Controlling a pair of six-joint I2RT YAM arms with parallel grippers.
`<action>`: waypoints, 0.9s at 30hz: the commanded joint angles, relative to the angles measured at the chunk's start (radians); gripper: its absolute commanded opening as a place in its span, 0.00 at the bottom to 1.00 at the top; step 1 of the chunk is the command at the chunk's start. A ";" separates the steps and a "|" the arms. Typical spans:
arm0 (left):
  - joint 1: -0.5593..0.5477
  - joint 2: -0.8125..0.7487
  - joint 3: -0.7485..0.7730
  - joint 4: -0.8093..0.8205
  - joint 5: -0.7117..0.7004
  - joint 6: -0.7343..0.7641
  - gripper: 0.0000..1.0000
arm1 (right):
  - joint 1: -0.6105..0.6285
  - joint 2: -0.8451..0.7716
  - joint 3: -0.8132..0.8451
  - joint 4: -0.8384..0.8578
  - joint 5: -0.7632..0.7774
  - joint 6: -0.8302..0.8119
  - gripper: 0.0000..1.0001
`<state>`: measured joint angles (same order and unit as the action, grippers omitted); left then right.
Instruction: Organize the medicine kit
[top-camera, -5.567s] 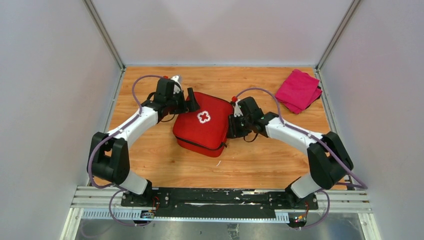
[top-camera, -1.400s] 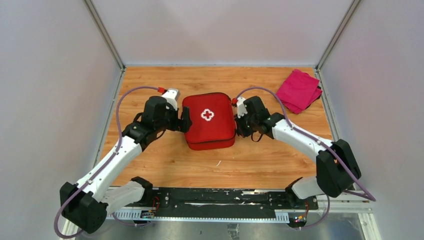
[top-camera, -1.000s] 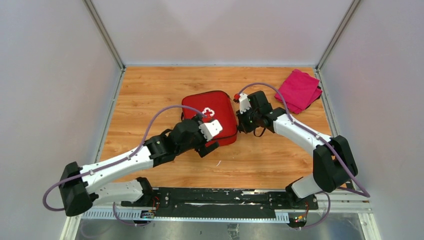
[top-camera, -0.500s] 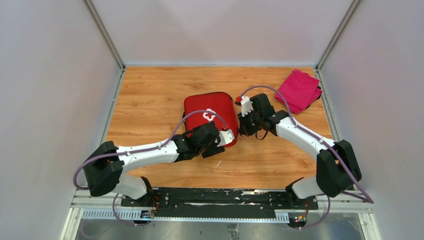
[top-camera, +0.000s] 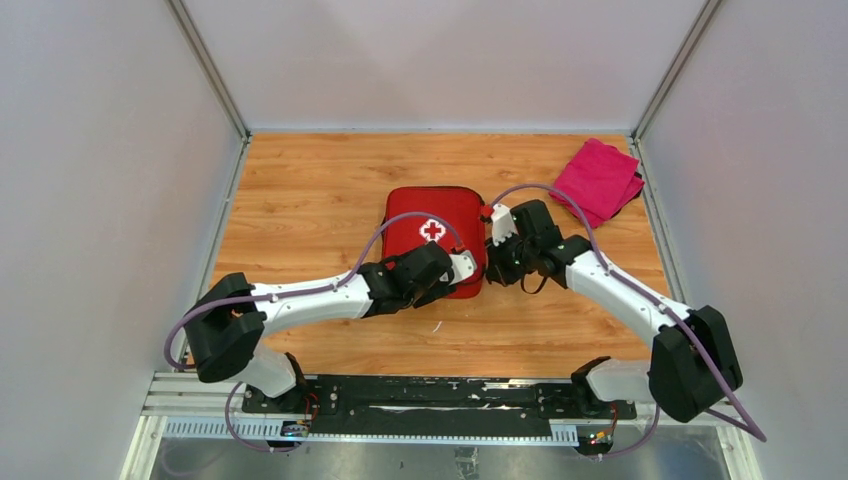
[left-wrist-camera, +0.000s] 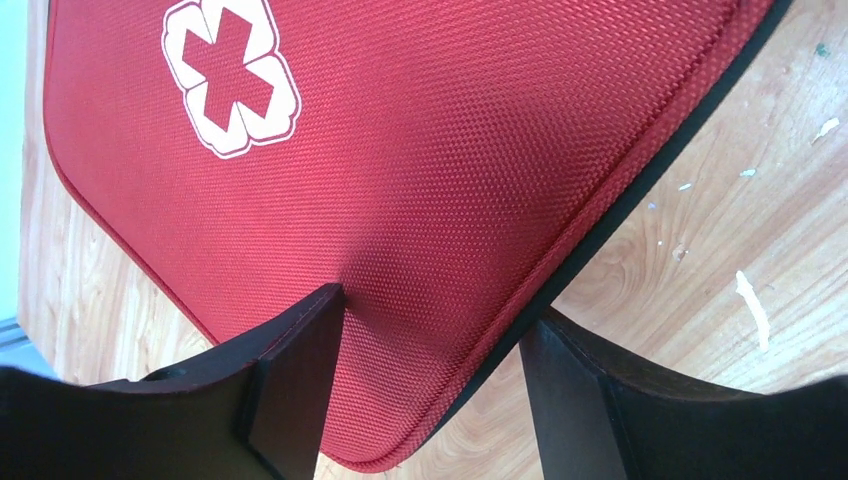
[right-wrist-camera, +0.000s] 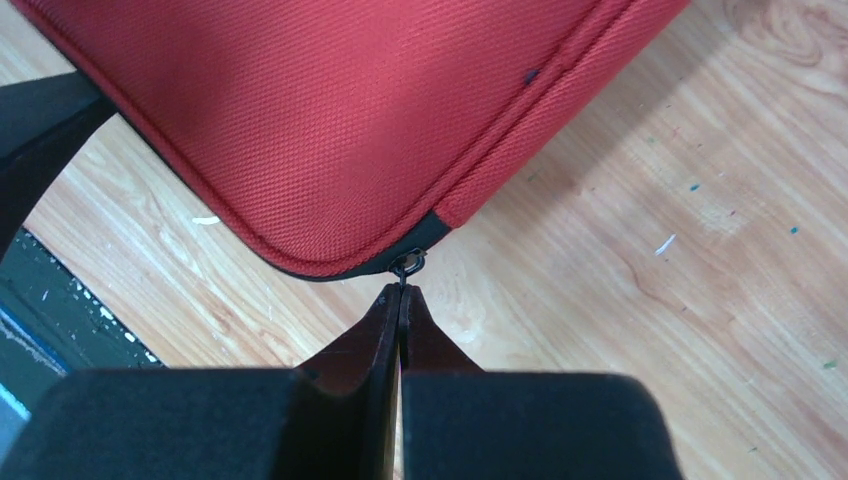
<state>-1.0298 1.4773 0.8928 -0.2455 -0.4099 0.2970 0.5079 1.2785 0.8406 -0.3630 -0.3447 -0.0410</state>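
While medicine kit (top-camera: 432, 230) lies flat on tabletop (top-camera: 300, 180) mid-frame, cross up, squarish, no clear long axis | left fingers (left-wrist-camera: 290, 385) apart astride its near corner, hiding that edge from above | right fingers (right-wrist-camera: 368, 345) pinched together on zip pull (right-wrist-camera: 407, 265)

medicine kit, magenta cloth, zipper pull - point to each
medicine kit (top-camera: 432, 230): top external view, white cross on lid
magenta cloth (top-camera: 597, 180): top external view, middle of top fold
zipper pull (right-wrist-camera: 407, 266): right wrist view, metal ring

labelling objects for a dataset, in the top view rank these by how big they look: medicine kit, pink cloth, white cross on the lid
1. medicine kit: largest, even with its near edge partly covered.
2. magenta folded cloth: somewhat smaller.
3. white cross: by far the smallest.
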 joint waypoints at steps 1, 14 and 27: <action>0.001 0.033 0.031 -0.001 -0.019 -0.062 0.67 | 0.025 -0.054 -0.043 -0.082 -0.073 0.027 0.00; 0.003 0.046 0.047 0.026 0.027 -0.097 0.61 | 0.089 -0.096 -0.137 0.154 -0.245 0.265 0.00; 0.003 -0.028 0.019 0.055 0.061 -0.108 0.75 | 0.131 -0.077 -0.197 0.395 -0.076 0.528 0.00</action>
<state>-1.0260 1.4967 0.9180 -0.2699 -0.4061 0.2337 0.6167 1.2175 0.6365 -0.0437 -0.5095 0.3973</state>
